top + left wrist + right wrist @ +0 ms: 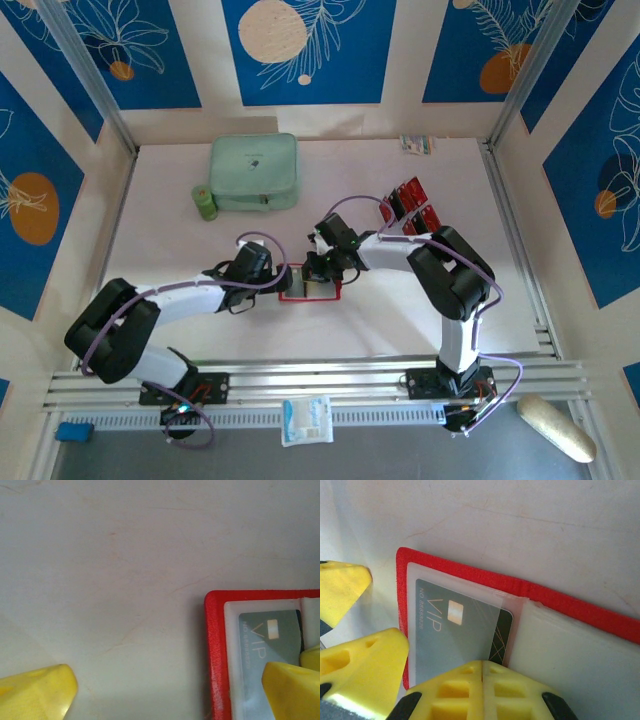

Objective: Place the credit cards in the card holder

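- At table centre, right gripper point(482, 672) fingers point(455, 692) are sitting pressed together, tips bearing on the near edge of grey VIP card point(455, 630). Can't tell if it's pinched or only being pushed.
- Left gripper point(165, 680) fingers point(295, 690) are standing wide apart. One is resting on the card holder point(470, 572) at its left sleeve, the other is hanging over bare table point(125, 555). Probably pinning the holder down.
- VIP card is lying mostly inside clear sleeve point(445, 582), dark end poking out by the fold.
- Card holder is lying open flat between both grippers. More credit cards point(408, 208) are standing close together, far-right.
- Risks:
  - Card buckling or jamming at the sleeve seam if the push is going in skewed.
  - Holder sliding if the left finger is slipping.
  - Card dragging back out if the fingertips are catching it on retreat.
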Controlling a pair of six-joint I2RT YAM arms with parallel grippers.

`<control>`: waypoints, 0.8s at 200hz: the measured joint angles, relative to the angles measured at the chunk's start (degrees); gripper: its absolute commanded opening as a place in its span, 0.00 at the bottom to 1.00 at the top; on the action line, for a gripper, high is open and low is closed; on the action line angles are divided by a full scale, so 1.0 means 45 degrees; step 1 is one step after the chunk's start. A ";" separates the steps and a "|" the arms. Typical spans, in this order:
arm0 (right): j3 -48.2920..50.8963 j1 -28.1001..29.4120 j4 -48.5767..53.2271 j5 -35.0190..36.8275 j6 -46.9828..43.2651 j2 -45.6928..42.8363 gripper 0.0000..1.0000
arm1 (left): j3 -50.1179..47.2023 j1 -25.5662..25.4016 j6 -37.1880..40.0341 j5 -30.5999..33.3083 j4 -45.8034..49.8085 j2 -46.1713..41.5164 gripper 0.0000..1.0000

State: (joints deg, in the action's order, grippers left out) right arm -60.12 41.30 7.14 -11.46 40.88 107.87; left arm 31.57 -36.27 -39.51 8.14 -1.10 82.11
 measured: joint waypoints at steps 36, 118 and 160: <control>0.0000 0.0005 0.0291 0.0175 -0.0092 -0.0665 0.01 | -0.0019 0.0000 -0.0165 0.0107 -0.0097 0.0029 1.00; 0.0151 0.0063 0.0525 0.0330 -0.0194 -0.0899 0.00 | -0.0078 -0.0005 -0.0160 0.0214 -0.0248 0.0112 1.00; 0.0199 0.0087 0.0525 0.0369 -0.0189 -0.0500 0.00 | -0.0078 -0.0005 -0.0160 0.0214 -0.0248 0.0112 1.00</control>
State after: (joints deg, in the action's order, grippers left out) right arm -59.22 41.69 9.50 -9.80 40.03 105.62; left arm 31.22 -36.29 -40.23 9.10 -2.22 82.61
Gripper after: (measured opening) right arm 0.061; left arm 0.998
